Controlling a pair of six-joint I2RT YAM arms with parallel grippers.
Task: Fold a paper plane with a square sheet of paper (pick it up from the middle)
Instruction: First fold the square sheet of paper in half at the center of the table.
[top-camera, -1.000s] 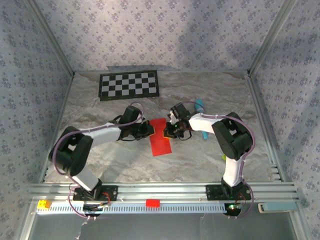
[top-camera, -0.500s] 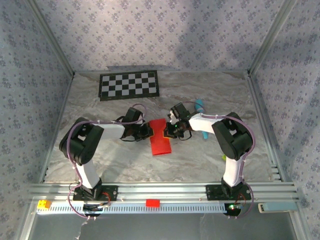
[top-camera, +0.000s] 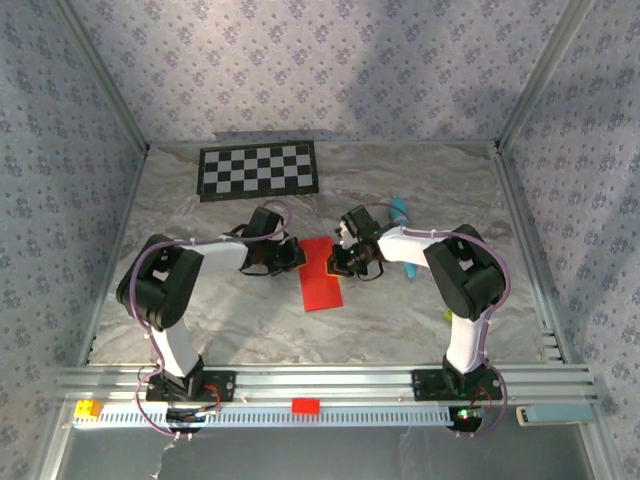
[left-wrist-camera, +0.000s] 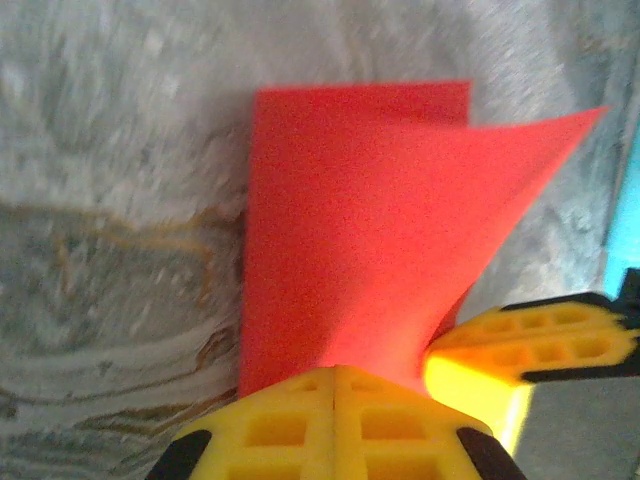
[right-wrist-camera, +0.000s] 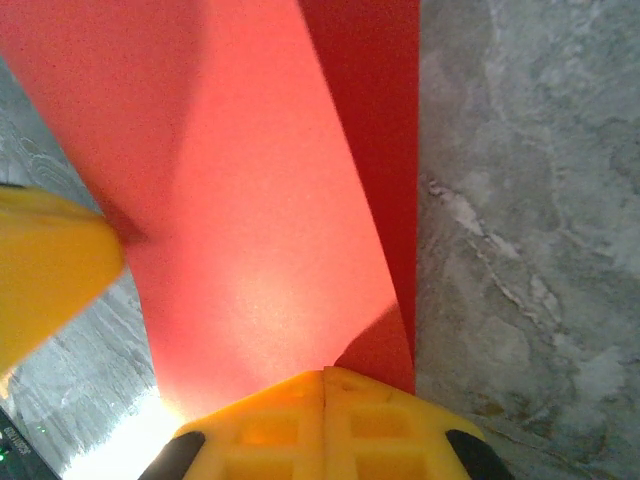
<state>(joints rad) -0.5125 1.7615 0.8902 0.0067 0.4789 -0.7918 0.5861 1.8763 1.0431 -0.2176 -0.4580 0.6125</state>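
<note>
The red sheet of paper (top-camera: 321, 283) lies mid-table as a long folded strip. Its far end is lifted between both grippers. My left gripper (top-camera: 296, 257) is at the strip's far left edge and is shut on a raised flap (left-wrist-camera: 400, 220). The closed yellow fingertips (left-wrist-camera: 333, 405) pinch the paper. My right gripper (top-camera: 340, 262) is at the far right edge, shut on the paper (right-wrist-camera: 260, 210), which rises out of its closed fingertips (right-wrist-camera: 325, 405). Each wrist view shows the other gripper's yellow finger (left-wrist-camera: 530, 345) (right-wrist-camera: 50, 270) close by.
A black-and-white checkerboard (top-camera: 259, 170) lies at the back left. A teal stick (top-camera: 400, 211) rests behind the right arm, its edge (left-wrist-camera: 630, 200) showing in the left wrist view. A small red block (top-camera: 305, 406) and a yellow block (top-camera: 88, 408) sit on the front rail.
The left arm's elbow has swung up and toward the back, and its gripper has shifted slightly away along the paper's left edge. The right arm and the strip have stayed put.
</note>
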